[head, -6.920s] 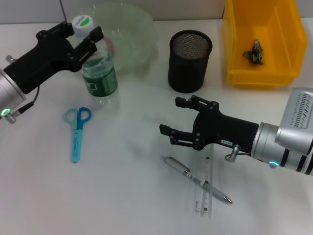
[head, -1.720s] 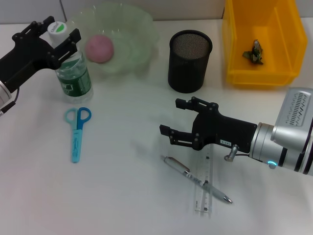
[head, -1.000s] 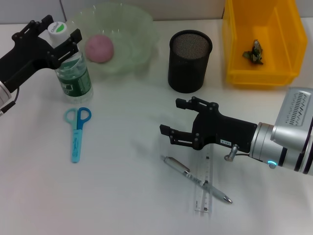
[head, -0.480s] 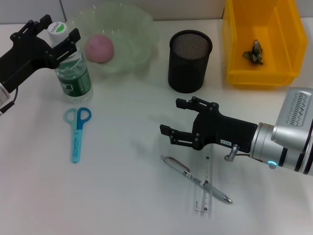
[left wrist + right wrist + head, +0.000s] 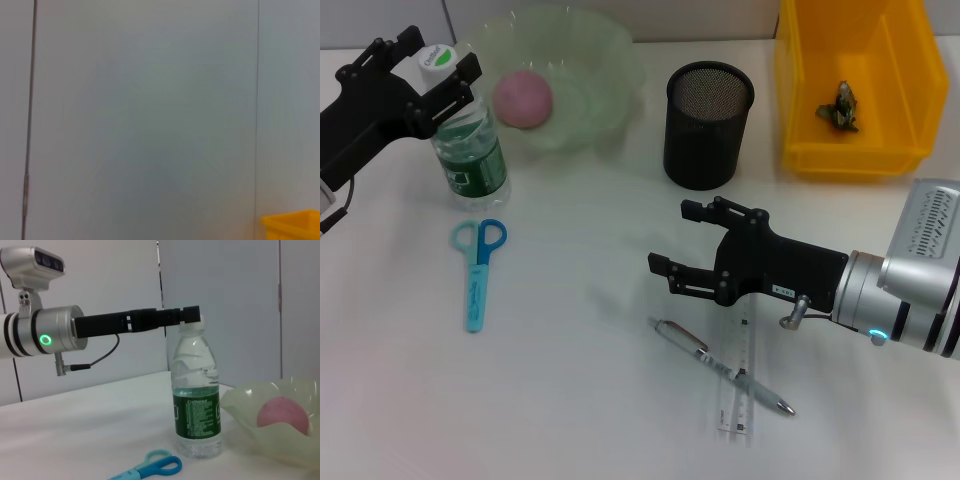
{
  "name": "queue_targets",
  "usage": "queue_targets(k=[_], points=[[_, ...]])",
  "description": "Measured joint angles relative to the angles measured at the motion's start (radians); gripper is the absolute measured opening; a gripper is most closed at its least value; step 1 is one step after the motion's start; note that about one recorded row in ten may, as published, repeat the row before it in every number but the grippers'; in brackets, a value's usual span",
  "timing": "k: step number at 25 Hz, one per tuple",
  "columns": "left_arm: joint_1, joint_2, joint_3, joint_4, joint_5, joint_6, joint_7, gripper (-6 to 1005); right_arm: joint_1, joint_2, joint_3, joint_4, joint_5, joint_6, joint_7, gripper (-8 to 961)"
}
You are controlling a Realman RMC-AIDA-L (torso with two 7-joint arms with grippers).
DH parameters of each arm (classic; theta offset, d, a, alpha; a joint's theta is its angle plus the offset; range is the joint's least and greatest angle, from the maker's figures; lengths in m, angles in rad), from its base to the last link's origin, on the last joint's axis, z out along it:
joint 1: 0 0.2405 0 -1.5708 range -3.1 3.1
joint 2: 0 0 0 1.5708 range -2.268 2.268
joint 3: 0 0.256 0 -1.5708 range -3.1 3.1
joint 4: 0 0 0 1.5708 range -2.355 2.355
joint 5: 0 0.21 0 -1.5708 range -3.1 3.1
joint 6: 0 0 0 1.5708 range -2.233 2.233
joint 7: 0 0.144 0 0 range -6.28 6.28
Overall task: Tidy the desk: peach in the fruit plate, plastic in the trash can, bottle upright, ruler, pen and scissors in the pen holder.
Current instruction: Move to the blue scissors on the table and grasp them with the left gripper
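We see a plain white desk point(image 5: 570, 400) carrying an upright clear plastic water bottle with a green label point(image 5: 468, 150), a translucent pale-green fruit bowl point(image 5: 590, 70), a black mesh pen holder point(image 5: 708, 125) and a yellow plastic bin point(image 5: 800, 90) along its far side. Nearer us lie blue-handled scissors point(image 5: 477, 270), and a silver pen point(image 5: 720, 366) crossing a clear ruler point(image 5: 741, 400).

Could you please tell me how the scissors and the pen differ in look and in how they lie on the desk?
The scissors are light blue with darker blue handle loops; the pen is slim and silvery. The scissors lie alone on bare desk in front of the bottle, on the left arm's side; the pen lies diagonally across the clear ruler, just below the right gripper. Both lie flat, outside the pen holder.
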Motion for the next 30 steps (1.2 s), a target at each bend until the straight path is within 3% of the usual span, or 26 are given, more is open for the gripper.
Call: queue_targets(k=[12,21,30], points=[[0.081,0.013,0.011,0.062,0.01,0.173,-0.095,800,0.0,0.0,0.003,0.0,0.0,-0.003,0.0,817],[0.12,0.057,0.013,0.064,0.119,0.326,-0.189,798,-0.001,-0.002,0.0,-0.004,0.0,-0.022,0.022,817],[0.137,0.042,0.013,0.058,0.288,0.344,-0.187,796,-0.017,-0.01,-0.007,-0.01,0.0,-0.076,0.052,818]])
